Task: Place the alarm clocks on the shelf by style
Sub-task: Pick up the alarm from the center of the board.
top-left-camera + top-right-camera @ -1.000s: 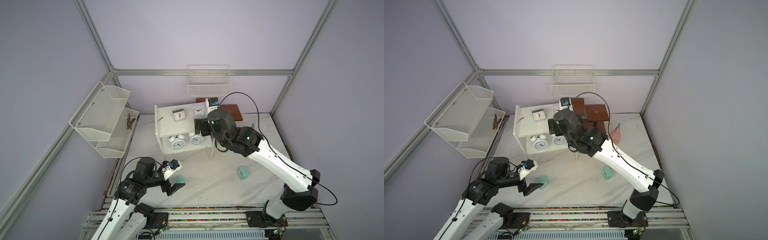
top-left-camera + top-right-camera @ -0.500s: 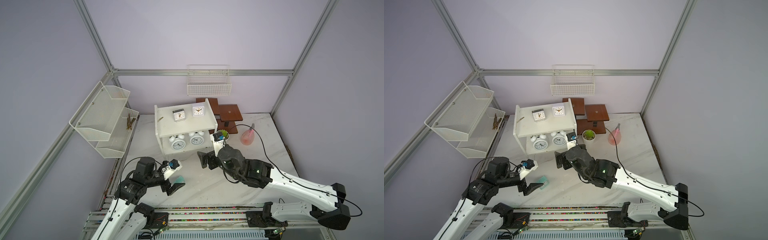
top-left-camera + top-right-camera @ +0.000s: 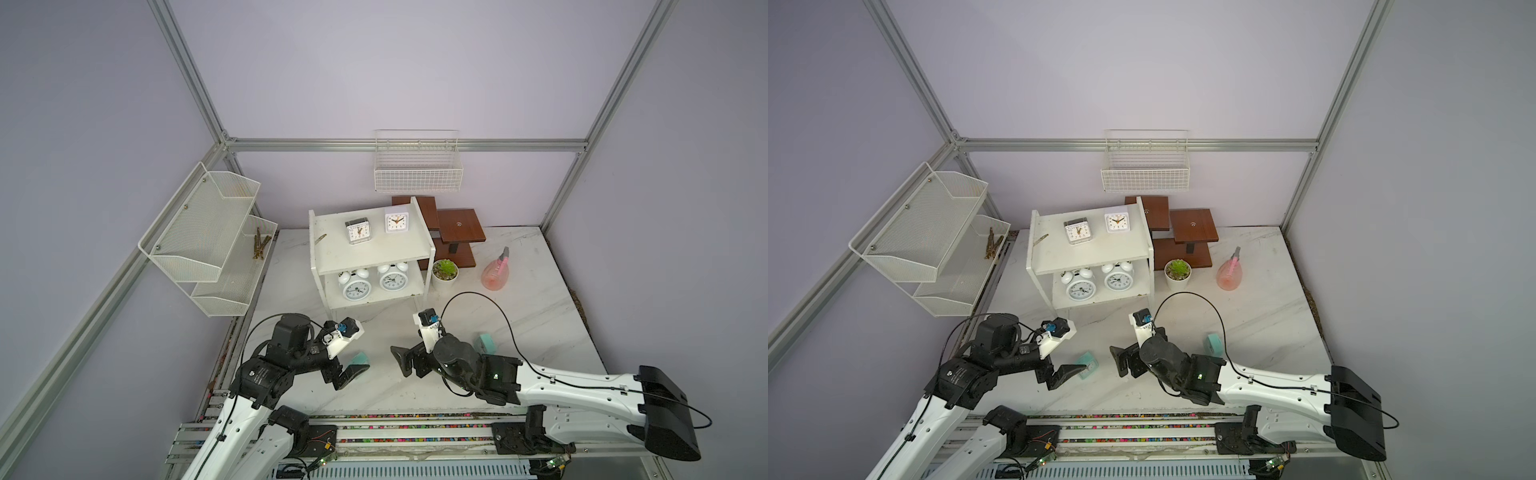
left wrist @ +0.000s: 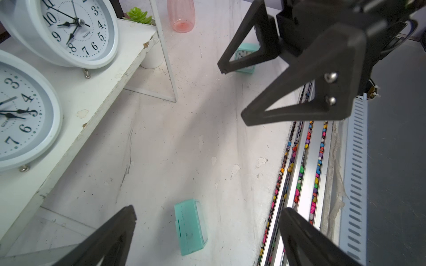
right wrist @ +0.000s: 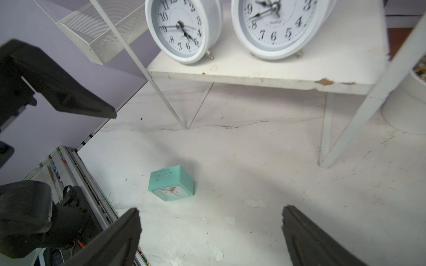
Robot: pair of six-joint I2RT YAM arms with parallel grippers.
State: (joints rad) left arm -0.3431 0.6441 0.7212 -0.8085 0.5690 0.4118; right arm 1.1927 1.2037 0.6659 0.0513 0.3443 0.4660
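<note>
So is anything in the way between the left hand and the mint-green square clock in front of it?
Nothing visible. The open left hand faces the mint-green square alarm clock across bare white marble tabletop; the open right hand is beyond the clock, not between them.

Enclosure: plain lavender walls (image 3: pixel 415 62), aluminium frame bars (image 3: pixel 407 144), even soft light. Floor: white marbled tabletop (image 3: pixel 519 332), scuffed. Fittings: white two-tier mesh rack (image 3: pixel 199 232) on the side wall; white wire basket (image 3: pixel 417 176) on the back wall; brown wooden stepped stand (image 3: pixel 459 226) below it.
</note>
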